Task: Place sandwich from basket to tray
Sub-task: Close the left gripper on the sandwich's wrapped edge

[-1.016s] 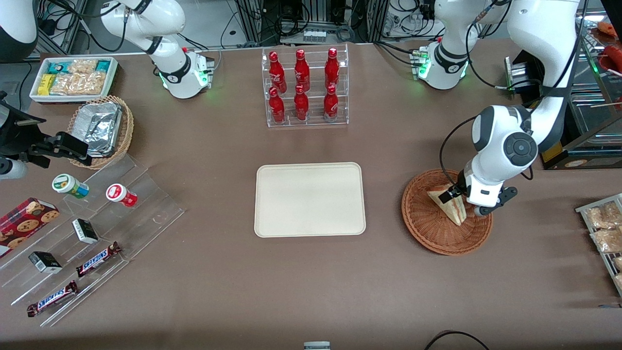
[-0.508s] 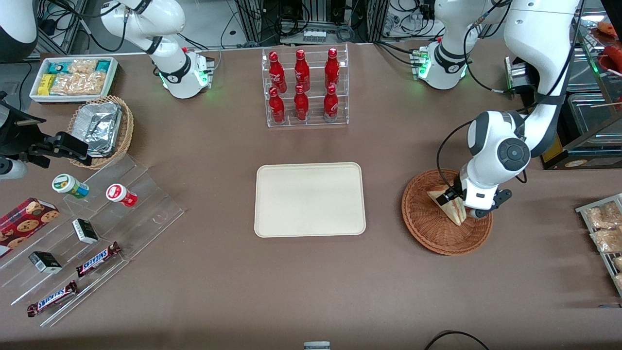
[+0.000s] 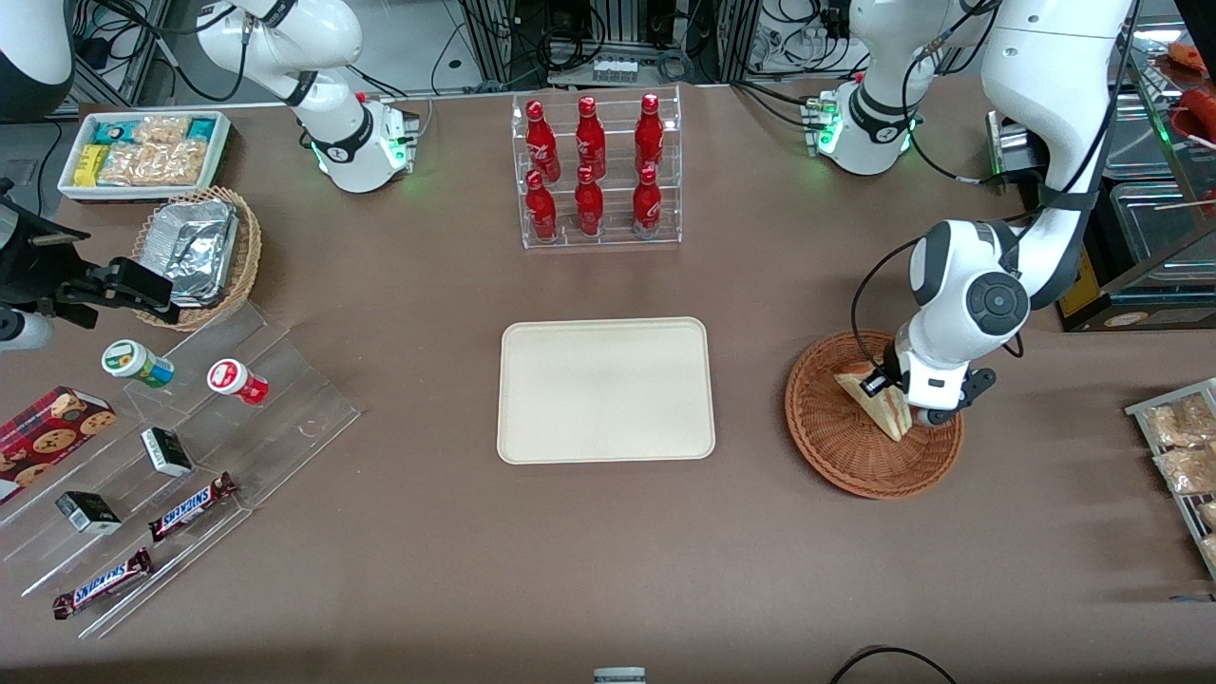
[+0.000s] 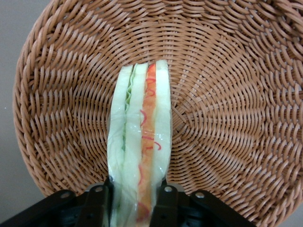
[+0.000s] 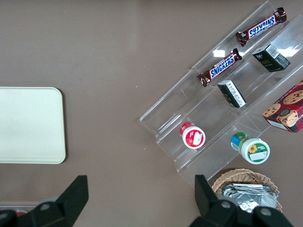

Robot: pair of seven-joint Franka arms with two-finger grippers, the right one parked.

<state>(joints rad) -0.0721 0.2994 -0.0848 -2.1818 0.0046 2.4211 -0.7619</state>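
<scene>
My arm has moved down slightly, and my claw (image 4: 131, 204) pinches the sandwich (image 4: 141, 156) across its bread faces, low in the basket (image 3: 855, 456), ready to lift toward the tray (image 3: 605, 389).

Front view overlooks the table; left wrist view closely faces the basket (image 4: 227, 118).

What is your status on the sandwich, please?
Gripper shut on sandwich, over the basket. Tray bare. Nothing between them.
</scene>
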